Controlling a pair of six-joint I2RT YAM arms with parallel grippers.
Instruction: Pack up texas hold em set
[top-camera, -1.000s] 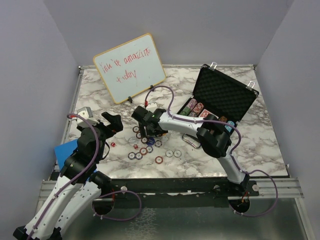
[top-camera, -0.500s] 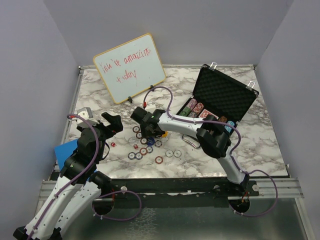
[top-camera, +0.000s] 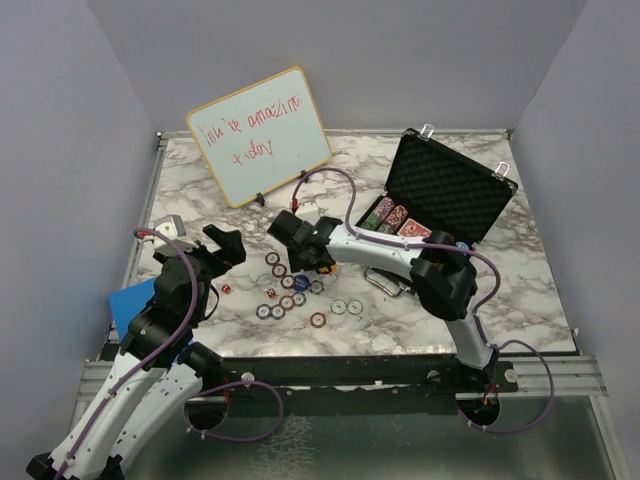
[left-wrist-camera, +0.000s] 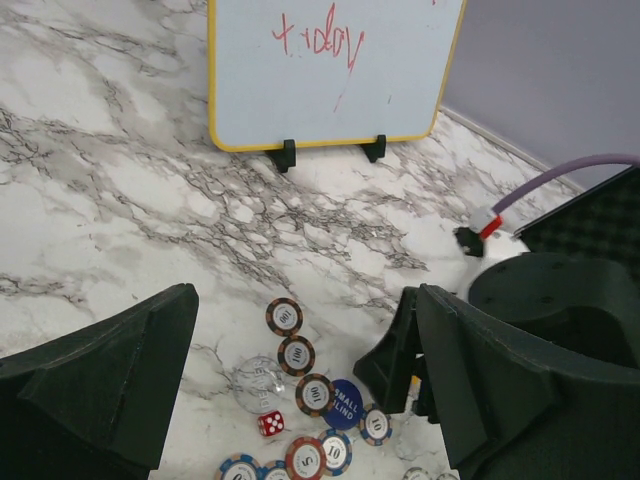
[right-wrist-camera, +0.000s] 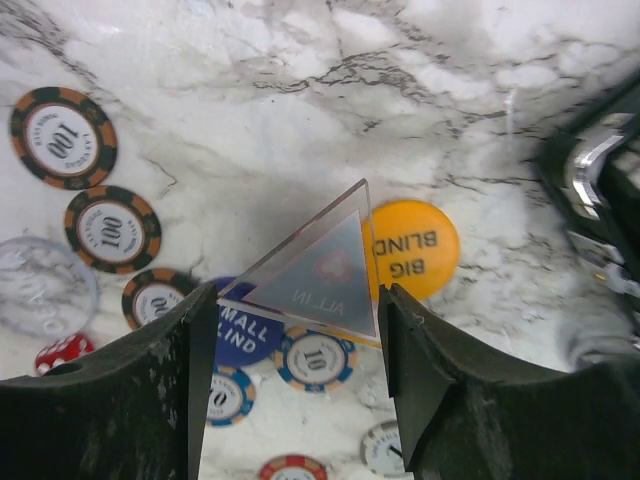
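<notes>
Right wrist: one clear triangle (right-wrist-camera: 320, 270) is being pinched in the right pincer (right-wrist-camera: 297, 320), one round orange-yellow disc (right-wrist-camera: 415, 250) just beyond; left pincer (left-wrist-camera: 303, 300) spread.

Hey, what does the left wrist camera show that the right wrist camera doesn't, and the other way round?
Only the left wrist view: the whiteboard with red writing, standing on its feet, and a purple cable.
Only the right wrist view: a clear triangle spanning the gap between the right gripper fingers and meeting both, and the face of an orange disc marked big blind, just behind it.
Both: the marble table, the blue small blind button, 100 chips and a red die.
</notes>
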